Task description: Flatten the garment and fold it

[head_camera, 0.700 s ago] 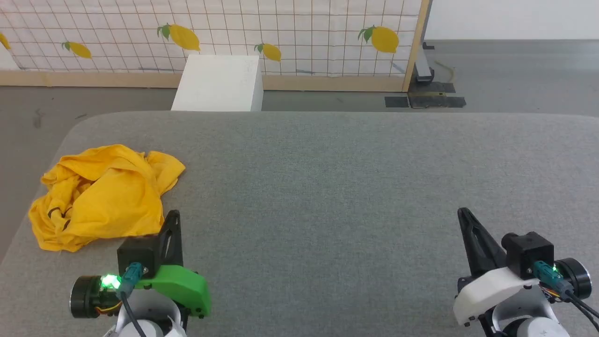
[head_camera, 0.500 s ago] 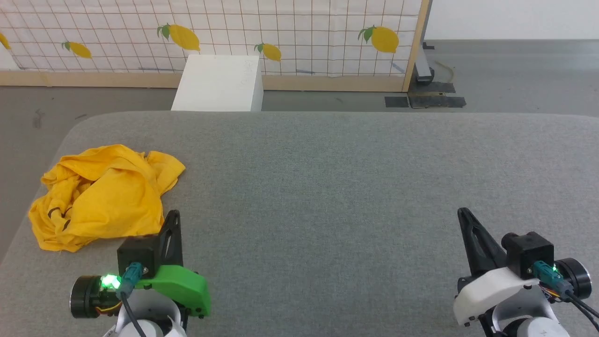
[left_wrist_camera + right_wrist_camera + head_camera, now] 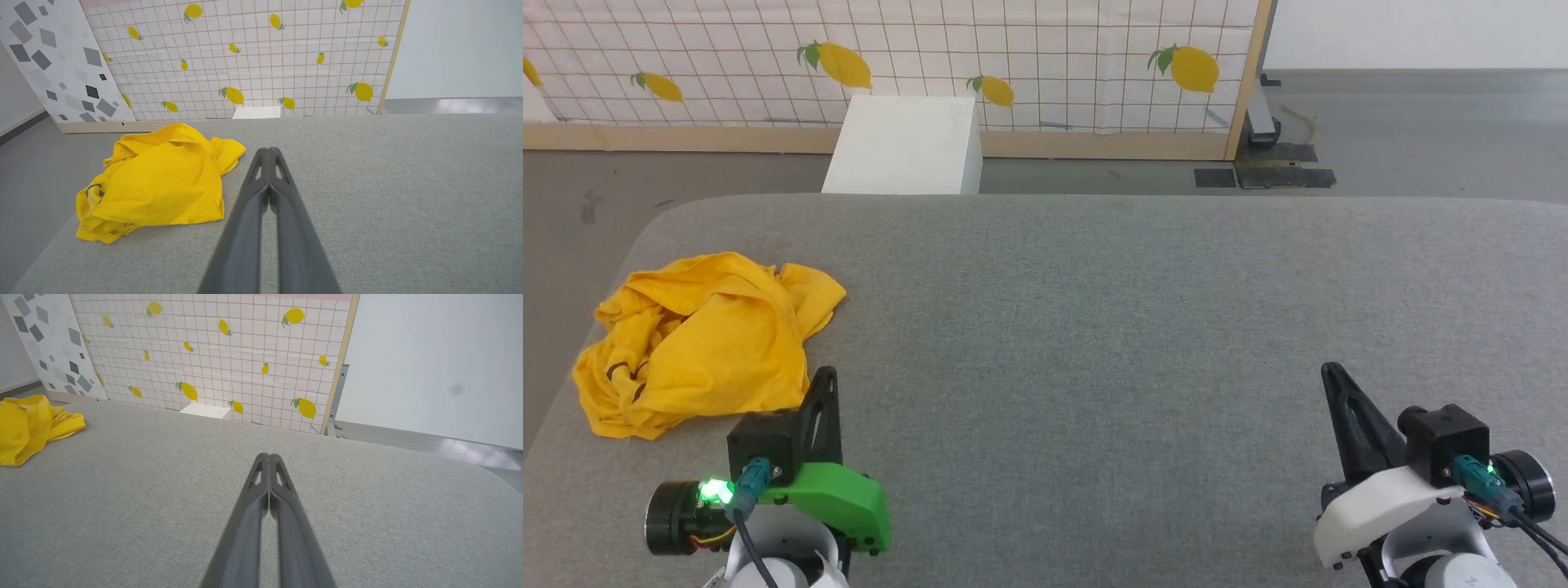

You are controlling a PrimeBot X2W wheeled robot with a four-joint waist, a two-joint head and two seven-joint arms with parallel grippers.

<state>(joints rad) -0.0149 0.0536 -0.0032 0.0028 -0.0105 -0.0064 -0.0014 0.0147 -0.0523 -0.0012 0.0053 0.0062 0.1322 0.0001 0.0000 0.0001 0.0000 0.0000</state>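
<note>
The left gripper is held over the near left part of the grey table, fingers pressed together and pointed toward its far edge; the right gripper is held likewise over its near right part, fingers closed

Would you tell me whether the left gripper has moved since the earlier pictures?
No; the left gripper stays put, still beside the near corner of the garment.

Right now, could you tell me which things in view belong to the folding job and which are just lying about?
Part of the job:
the yellow garment, crumpled at the left end of the grey table
the left gripper and the right gripper, both shut and empty

Just lying about:
the white box beyond the table
the lemon-print panel
</note>
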